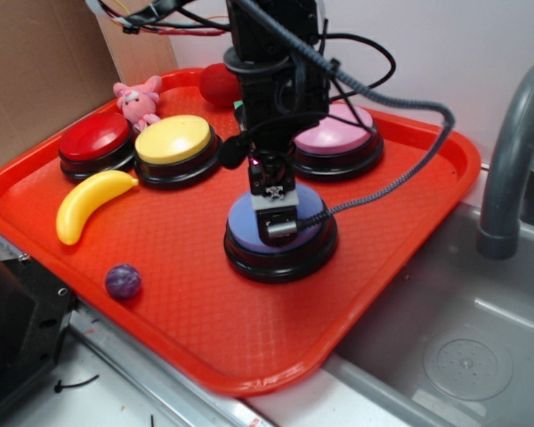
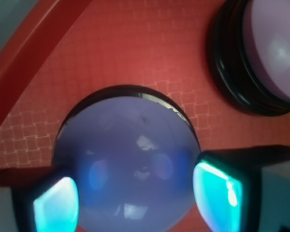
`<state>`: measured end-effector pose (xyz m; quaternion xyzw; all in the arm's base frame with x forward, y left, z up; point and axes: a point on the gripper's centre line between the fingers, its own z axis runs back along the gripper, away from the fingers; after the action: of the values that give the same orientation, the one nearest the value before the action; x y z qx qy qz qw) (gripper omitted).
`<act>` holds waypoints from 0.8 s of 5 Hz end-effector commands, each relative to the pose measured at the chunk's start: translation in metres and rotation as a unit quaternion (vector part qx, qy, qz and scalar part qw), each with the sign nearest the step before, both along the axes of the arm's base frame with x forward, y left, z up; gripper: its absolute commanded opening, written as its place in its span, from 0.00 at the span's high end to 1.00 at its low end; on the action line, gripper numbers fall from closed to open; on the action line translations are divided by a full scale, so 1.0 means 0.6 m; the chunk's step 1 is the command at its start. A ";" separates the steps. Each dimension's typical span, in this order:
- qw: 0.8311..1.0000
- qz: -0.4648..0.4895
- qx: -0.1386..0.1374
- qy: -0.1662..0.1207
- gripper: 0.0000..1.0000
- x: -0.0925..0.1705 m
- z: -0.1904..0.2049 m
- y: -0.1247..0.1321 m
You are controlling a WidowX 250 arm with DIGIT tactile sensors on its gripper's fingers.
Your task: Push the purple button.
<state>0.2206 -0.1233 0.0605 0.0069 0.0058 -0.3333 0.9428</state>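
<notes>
The purple button (image 1: 280,233) sits near the middle of the red tray (image 1: 205,329), in front of the pink button (image 1: 335,135). A push landing off-centre could slide off the smooth dome or skate the base across the tray. The arm stands nearly vertical, its gripper (image 1: 276,212) spread open, pads (image 2: 55,208) straddling the dome.

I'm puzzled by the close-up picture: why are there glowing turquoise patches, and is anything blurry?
Wrist view: the turquoise patches are the fingers, near the lens, soft and glaring; the domed periwinkle push-button shows pale reflections. Exterior view: evenly lit, fairly sharp.
</notes>
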 end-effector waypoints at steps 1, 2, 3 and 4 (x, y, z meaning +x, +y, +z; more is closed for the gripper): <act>1.000 0.009 -0.001 0.008 0.00 -0.019 -0.017 -0.013; 1.000 0.010 -0.002 0.005 0.00 -0.025 -0.011 -0.010; 1.000 0.002 0.009 -0.008 0.00 -0.024 0.026 -0.011; 0.999 0.006 0.016 -0.028 0.00 -0.026 0.092 -0.008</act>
<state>0.2078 -0.1174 0.1006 0.0371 0.0129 -0.3237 0.9454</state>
